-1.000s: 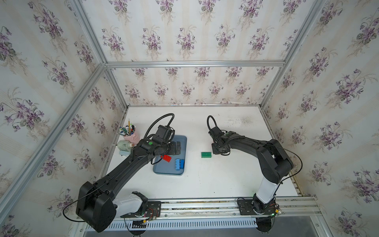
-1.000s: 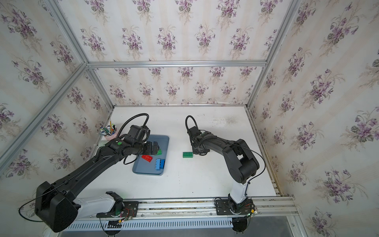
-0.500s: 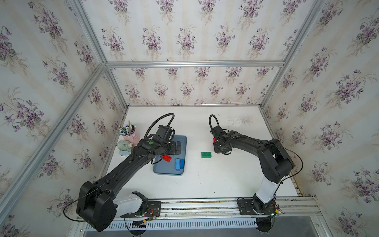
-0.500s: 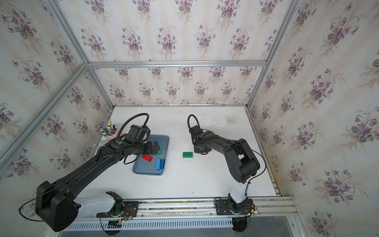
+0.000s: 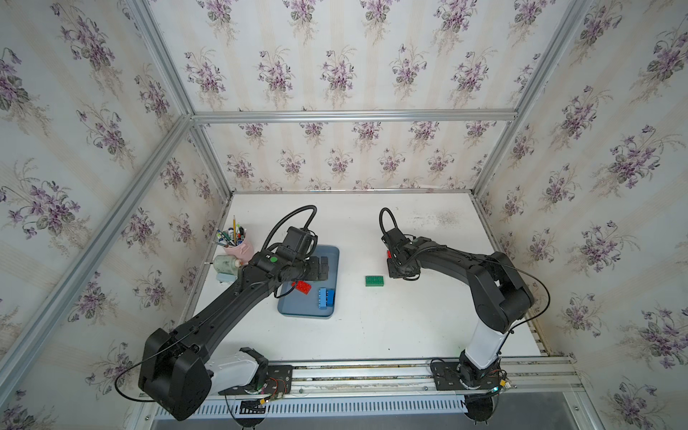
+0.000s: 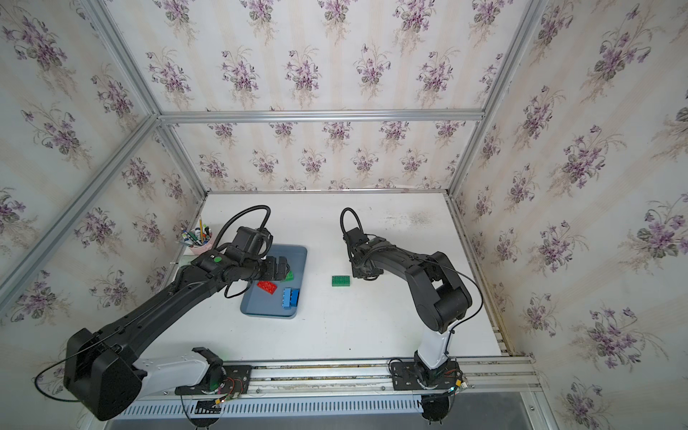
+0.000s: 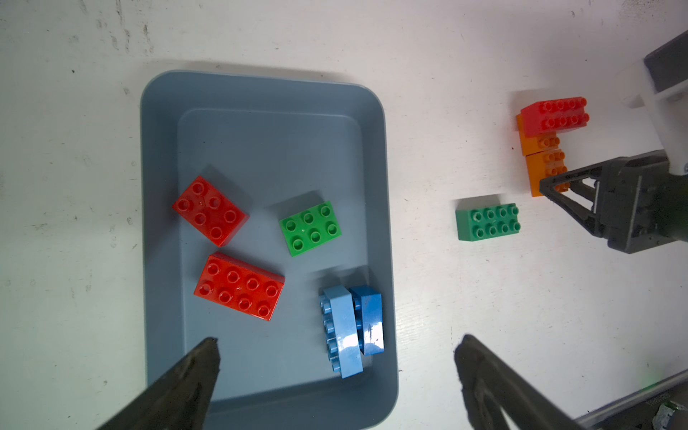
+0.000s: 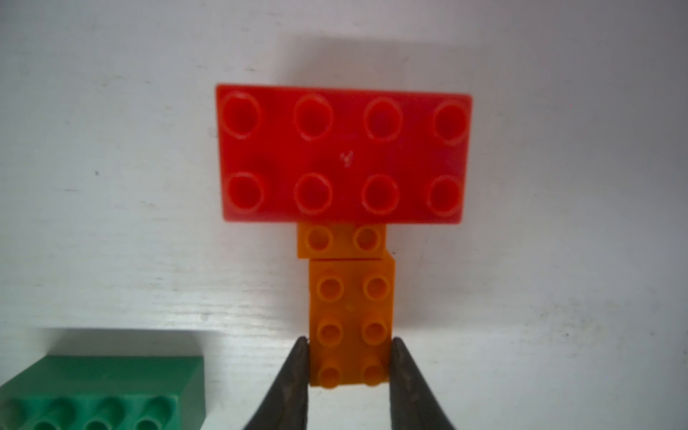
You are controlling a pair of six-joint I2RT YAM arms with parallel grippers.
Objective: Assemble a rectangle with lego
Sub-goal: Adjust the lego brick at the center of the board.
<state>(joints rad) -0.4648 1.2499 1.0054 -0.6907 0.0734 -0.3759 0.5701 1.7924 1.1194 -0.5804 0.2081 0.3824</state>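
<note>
Lately the right gripper [image 8: 350, 340] had tightened its jaws onto the orange brick [image 8: 352, 309] on the worktop [image 8: 111, 149], touching the red brick [image 8: 344, 154] stack, so aligning could begin; the left gripper [image 7: 338, 340] hung, jaws apart, above the tray [image 7: 260, 93].

No word, number or brand can be read in any view. The studs of the red brick [image 8: 344, 154] and the orange brick [image 8: 352, 320] are too blurred to show lettering, and the small pale mark on the red brick looks like a scratch. A dark print on the metal rail [image 7: 657, 402] is too small to read.
</note>
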